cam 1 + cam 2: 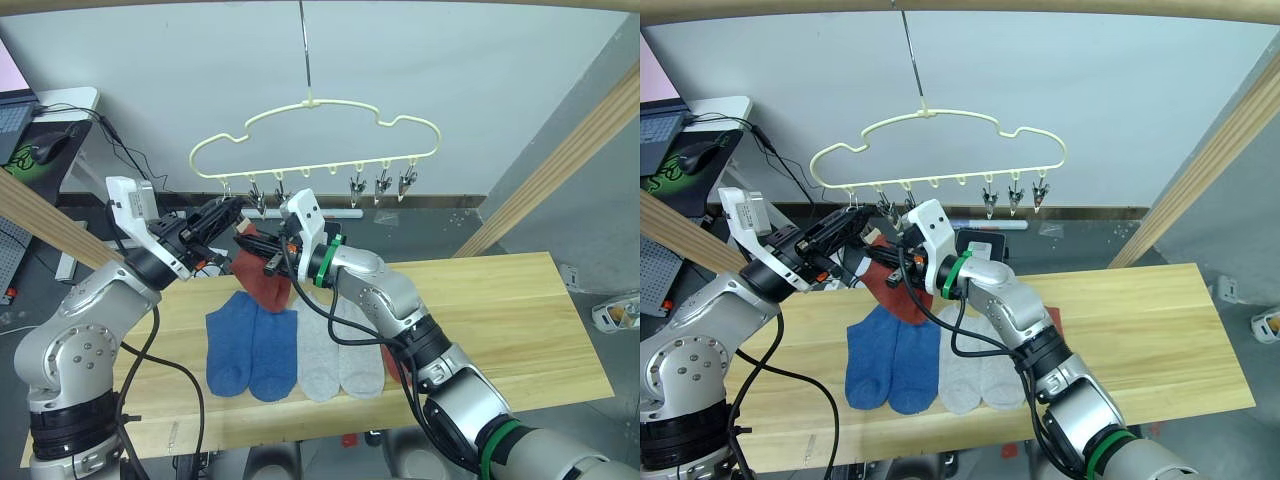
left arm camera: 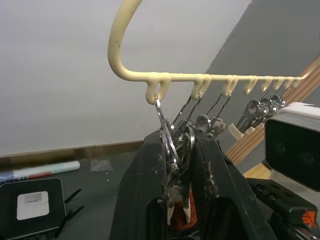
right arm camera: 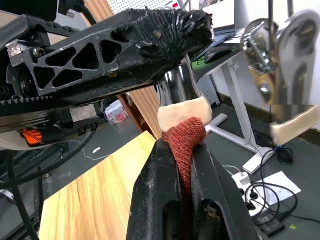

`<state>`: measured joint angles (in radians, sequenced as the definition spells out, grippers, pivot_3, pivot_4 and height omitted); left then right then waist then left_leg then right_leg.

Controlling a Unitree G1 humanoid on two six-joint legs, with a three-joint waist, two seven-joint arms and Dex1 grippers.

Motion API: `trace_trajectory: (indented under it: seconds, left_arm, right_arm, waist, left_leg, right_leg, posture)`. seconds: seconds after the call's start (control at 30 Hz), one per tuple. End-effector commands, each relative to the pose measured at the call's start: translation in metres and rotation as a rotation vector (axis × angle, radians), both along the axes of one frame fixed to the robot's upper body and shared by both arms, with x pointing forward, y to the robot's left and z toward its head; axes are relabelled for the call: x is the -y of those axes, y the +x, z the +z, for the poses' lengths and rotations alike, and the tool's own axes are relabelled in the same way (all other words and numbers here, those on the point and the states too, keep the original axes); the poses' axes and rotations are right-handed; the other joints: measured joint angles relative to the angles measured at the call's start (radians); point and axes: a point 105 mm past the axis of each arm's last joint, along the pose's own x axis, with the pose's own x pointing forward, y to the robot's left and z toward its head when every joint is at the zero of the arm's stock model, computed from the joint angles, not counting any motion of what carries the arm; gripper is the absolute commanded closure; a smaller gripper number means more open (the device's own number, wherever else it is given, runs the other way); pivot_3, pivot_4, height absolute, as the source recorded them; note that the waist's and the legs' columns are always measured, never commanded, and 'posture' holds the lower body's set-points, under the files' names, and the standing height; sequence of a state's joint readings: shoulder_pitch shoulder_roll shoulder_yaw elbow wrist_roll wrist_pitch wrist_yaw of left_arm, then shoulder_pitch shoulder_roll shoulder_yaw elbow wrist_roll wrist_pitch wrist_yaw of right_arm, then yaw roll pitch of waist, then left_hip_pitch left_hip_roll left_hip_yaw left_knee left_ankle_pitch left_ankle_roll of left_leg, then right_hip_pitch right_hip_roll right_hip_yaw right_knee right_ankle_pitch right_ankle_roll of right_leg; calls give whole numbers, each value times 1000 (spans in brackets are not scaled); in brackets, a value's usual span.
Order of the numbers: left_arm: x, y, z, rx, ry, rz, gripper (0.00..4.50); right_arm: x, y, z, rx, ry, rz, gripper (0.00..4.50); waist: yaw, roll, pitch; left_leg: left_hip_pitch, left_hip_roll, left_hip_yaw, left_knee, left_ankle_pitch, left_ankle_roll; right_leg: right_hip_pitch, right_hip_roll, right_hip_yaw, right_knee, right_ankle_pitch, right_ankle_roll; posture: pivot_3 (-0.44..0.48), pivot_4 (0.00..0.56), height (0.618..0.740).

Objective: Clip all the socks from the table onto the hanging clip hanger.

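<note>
The pale yellow clip hanger [image 1: 315, 140] hangs by its long metal hook above the far edge of the wooden worktop [image 1: 500, 320], with six small metal clips along its lower bar. The left pincer [image 1: 236, 208] reaches up to the leftmost clip [image 2: 172, 160]; in the left wrist view its two black fingers [image 2: 142, 200] are pressed against the sides of that clip, clamped on it, and a bit of rust red fabric shows at the clip's pale tips.

The right pincer [image 1: 262, 255] is raised just beside the left one, below the left end of the hanger. Its fingers are closed on a rust red sock [image 3: 184, 142], whose top edge is pushed up between the clip's cream-coloured pads in the right wrist view. The rest of that sock hangs down toward the worktop behind the pincer.

On the worktop lie two blue socks [image 1: 250, 345] side by side, toes toward the near edge, and touching them on the right two light grey socks [image 1: 340, 350]. Another rust red sock [image 1: 1052, 320] lies just right of the grey pair, partly hidden by the right arm.

A white desk [image 1: 60, 110] with a laptop stands at the far left.
</note>
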<state>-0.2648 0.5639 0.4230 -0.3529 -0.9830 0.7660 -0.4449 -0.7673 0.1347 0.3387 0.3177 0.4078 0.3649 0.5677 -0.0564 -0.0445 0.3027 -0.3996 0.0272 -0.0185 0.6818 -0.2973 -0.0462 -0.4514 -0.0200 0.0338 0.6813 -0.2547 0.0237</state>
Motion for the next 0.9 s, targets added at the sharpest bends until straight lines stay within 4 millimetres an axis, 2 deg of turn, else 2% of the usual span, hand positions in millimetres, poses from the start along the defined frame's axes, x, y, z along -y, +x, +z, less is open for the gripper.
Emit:
trace_trajectory:
  seconds: [0.03,0.2,0.53,0.63,0.8,0.9]
  left_arm:
    - [5,-7,3,6,2,-28,2950]
    - [7,-11,2,-9,7,-54,1538]
    - [-3,-16,-4,-37,53,-12,1538]
    - [-6,-16,-5,-39,69,6,1502]
    - [-11,-17,-7,-38,85,30,1502]
    - [-13,-20,-10,-35,105,43,1502]
  right_arm:
    - [-44,-40,53,62,161,160,4500]
    - [-45,-39,52,65,154,156,4500]
    - [-47,-34,48,70,124,120,4500]
    - [-45,-28,44,85,100,83,3730]
    - [-37,-26,33,131,30,59,2062]
    - [-25,-28,26,172,-25,46,2062]
  waist:
    - [0,0,0]
    - [1,-1,-1]
    - [3,-1,-1]
    - [3,-1,-1]
    - [3,-2,-2]
    - [1,-2,-2]
  left_leg:
    - [0,0,0,0,0,0]
    - [0,0,-1,0,0,0]
    - [0,0,-1,0,1,-1]
    - [0,0,0,0,1,-1]
    - [0,0,-1,0,1,-1]
    - [0,0,0,0,1,-1]
  right_leg:
    - [0,0,0,0,0,0]
    - [0,0,0,0,0,0]
    - [0,0,-1,0,0,0]
    - [0,0,0,0,0,0]
    - [0,0,-1,0,0,-1]
    - [0,0,0,0,0,-1]
  posture:
    - [-8,244,740]
    - [-7,244,740]
    - [8,242,740]
    - [7,244,740]
    - [3,247,740]
    - [3,248,740]
